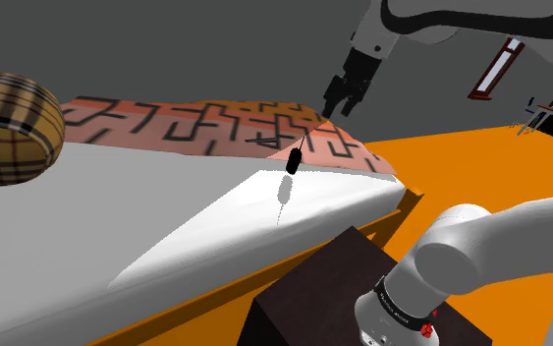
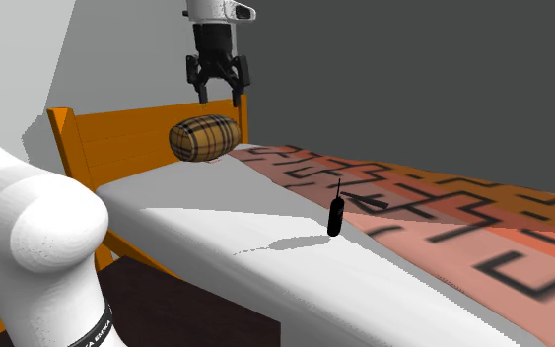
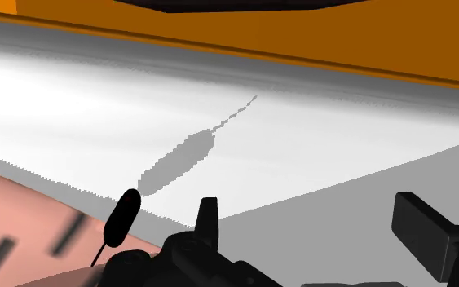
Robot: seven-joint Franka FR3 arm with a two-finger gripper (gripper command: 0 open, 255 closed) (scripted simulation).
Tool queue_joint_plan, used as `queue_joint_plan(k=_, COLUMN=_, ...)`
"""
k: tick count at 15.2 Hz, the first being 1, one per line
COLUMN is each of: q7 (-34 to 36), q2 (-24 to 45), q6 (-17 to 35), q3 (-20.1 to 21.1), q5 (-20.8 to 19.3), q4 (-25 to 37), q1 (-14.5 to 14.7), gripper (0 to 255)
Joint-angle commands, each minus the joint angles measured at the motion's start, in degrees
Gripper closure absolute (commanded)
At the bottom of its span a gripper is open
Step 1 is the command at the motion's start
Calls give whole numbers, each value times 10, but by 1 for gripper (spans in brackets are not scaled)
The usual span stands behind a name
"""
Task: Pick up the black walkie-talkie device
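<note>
**Hovering with jaws apart above a small walkie-talkie on a bed**

Black gripper (image 1: 340,108) hangs in the air with its two fingers spread wide and nothing between them. In the wrist view, the walkie-talkie (image 3: 123,216) sits off to the outer side of one finger, not inside the gap.

Well below the jaws, the walkie-talkie stands on its end on the bed (image 1: 166,197). It is about midway along the bed, right where the edge of a salmon blanket (image 1: 215,123) with black maze lines meets the bare white sheet. It is a slim, dark, rounded bar with a hair-thin antenna rising from its top.

It looks light and stiff, with a smooth shell that could slip. Standing on a soft surface, it would likely topple at a nudge. The best hold seems to be across the narrow body near its middle, well clear of the antenna, which looks too thin to bear any squeeze.

Farther out, a tan plaid pillow (image 2: 204,138) lies by the orange headboard (image 2: 117,133). The dark stand (image 1: 313,295) sits just beside the bed's long edge.

No brand or label can be read on the device. A black band (image 2: 93,335) on the arm carries white lettering, partly readable as "EMIKA".
</note>
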Motion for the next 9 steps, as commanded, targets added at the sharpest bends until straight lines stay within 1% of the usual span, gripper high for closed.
queue_joint_plan(k=1, q7=-12, q2=35, q6=24, q3=-13, q5=-2, q4=4, q1=-4, gripper=0)
queue_joint_plan(k=9, q7=-64, q2=195, q6=96, q3=-62, q5=6, q4=62, q1=-16, gripper=0)
